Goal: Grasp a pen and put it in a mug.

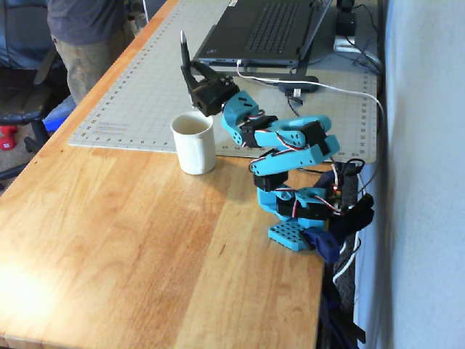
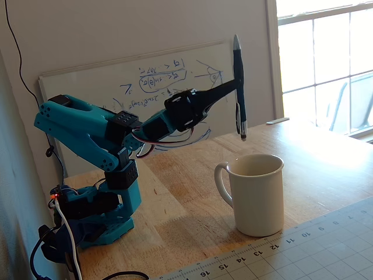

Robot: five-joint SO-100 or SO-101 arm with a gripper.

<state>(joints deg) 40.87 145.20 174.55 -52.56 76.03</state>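
A light wooden tabletop carries the cream mug, standing upright just beside a grey gridded cutting mat. The blue arm's base sits at the edge, and a laptop and mouse rest on the mat.

**Two fixed cameras on opposite sides of the mug**

One fixed view stands high above the wooden table and looks down its length toward a laptop at the far end, taking in the whole blue arm. The other fixed view sits low, near the tabletop, close to the mug, and faces a whiteboard and a window. Both share the arm, the mug and the grid mat.
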